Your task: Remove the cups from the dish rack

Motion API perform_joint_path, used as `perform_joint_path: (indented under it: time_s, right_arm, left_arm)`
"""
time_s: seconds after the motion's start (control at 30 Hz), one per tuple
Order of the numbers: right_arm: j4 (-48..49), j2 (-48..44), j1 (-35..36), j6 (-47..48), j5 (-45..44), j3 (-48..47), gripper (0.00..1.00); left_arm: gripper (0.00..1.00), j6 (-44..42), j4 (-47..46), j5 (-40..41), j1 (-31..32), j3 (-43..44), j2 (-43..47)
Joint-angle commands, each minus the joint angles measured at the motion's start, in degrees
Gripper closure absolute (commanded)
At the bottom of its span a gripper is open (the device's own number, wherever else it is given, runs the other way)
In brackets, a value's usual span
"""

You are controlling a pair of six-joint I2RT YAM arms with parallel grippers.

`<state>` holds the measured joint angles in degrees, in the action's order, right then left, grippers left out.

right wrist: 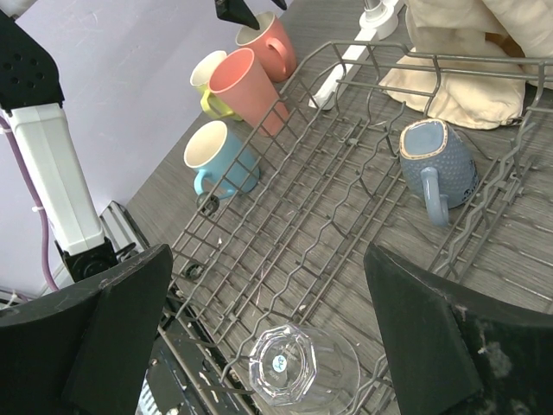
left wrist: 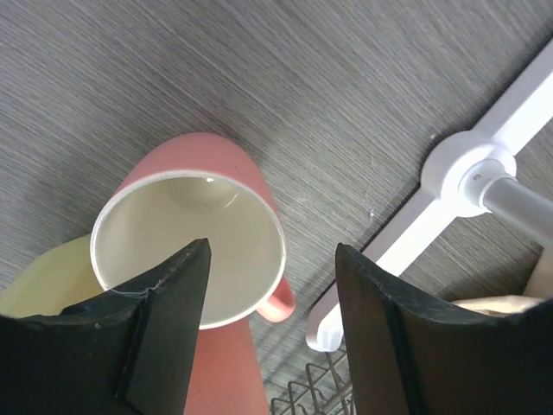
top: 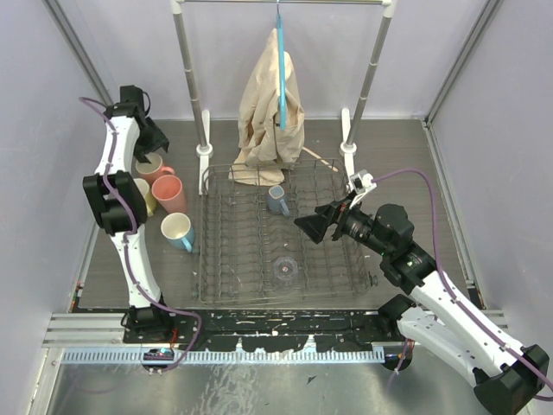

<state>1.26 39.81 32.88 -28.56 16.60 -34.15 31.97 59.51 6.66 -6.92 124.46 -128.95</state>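
Far left: left gripper (top: 155, 140), jaws apart above a pink mug (left wrist: 186, 246) upright on the table (left wrist: 346, 104), one finger over its mouth, the other outside the rim; grips nothing. Close by, left of the rack (top: 201, 246): second pink mug (top: 169, 194), yellow mug (right wrist: 207, 73), blue mug (top: 177, 231). Four cups out, so roughly two thirds done by the look of it. Inside the rack: grey mug (top: 278, 200) standing on end toward the far end, glass (top: 286, 270) seemingly base-up near the front. Two yet to lift. Right: right gripper (top: 313, 225), spread wide and empty, hovers over the rack, pointing toward the grey mug, probably next. Count: six cups (two pink, one yellow, one blue, one grey, one glass); one rack.
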Motion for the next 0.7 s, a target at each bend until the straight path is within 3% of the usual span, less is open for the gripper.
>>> perform_joint_path:
  time_s: [0.0, 0.13, 0.33, 0.57, 0.67]
  right_arm:
    - [1.89, 0.79, -0.18, 0.91, 0.04, -1.86, 0.02]
    - [-3.04, 4.30, -0.20, 1.56, -1.20, -5.06, 0.02]
    - [-9.14, 9.30, 0.05, 3.25, -1.18, -8.66, 0.06]
    - [-13.86, 15.35, 3.01, 4.22, -5.32, -12.32, 0.09]
    - [-16.70, 19.70, 6.26, 5.80, -11.31, -14.97, 0.09]
  left_arm:
    - [0.32, -0.52, 1.75, -2.00, -0.34, 4.07, 5.32]
    - [0.32, 1.07, 1.72, -3.24, -0.22, 2.87, 10.32]
    - [0.32, 3.56, -4.61, -5.84, -0.01, -8.09, 23.55]
    - [0.31, 3.94, -11.82, -8.11, 5.02, -26.60, 39.90]
    - [0.31, 3.42, -15.07, -8.94, 8.28, -34.98, 47.89]
